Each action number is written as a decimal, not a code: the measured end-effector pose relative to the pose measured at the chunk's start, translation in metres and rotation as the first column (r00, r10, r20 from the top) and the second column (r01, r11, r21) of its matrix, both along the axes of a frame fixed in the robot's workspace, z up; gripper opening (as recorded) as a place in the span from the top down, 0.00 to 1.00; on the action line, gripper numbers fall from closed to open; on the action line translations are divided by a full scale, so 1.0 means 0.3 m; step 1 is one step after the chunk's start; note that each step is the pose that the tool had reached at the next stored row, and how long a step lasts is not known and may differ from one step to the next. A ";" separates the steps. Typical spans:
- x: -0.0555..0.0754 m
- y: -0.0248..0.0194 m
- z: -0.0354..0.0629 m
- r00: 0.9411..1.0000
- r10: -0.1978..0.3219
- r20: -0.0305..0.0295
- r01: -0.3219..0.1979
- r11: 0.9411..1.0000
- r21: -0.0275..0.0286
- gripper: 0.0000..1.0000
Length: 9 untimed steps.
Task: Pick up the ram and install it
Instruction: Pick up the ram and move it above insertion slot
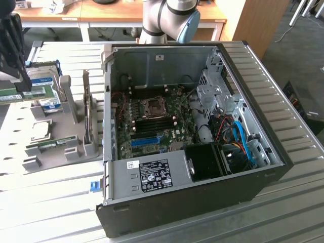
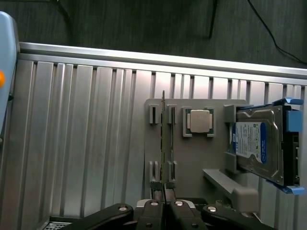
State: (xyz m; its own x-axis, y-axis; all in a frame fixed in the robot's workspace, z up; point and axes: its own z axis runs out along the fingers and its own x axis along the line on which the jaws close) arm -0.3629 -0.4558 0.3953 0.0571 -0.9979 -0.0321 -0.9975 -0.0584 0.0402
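My gripper (image 1: 22, 87) hangs at the exterior view's far left, above the grey parts holder (image 1: 66, 147). It is shut on the ram (image 1: 24, 94), a slim green stick held level and clear of the holder. In the wrist view the ram (image 2: 164, 139) shows edge-on as a thin line running out from between my fingertips (image 2: 164, 191), over the holder's slots (image 2: 153, 115). The open computer case (image 1: 202, 202) lies to the exterior view's right, with its motherboard (image 1: 152, 126) and dark memory slots (image 1: 152, 123) exposed.
A second green stick (image 1: 50, 144) lies in the holder, beside the square silver processor (image 2: 200, 120) (image 1: 40, 130). A hard drive with a blue-white label (image 2: 256, 146) stands in the holder. Cables and a drive cage (image 1: 223, 101) crowd the case's right half. The ribbed metal table (image 1: 50, 202) surrounds everything.
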 end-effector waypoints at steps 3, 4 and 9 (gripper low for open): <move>0.000 0.000 0.019 1.000 0.000 0.000 0.000 1.000 0.000 0.89; 0.000 0.000 0.023 1.000 0.000 0.000 0.000 1.000 0.000 0.89; 0.000 0.000 0.025 1.000 0.000 0.000 0.000 1.000 0.000 0.89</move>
State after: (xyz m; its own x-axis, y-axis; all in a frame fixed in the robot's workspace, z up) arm -0.3629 -0.4558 0.4029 0.0572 -0.9978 -0.0321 -0.9975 -0.0585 0.0402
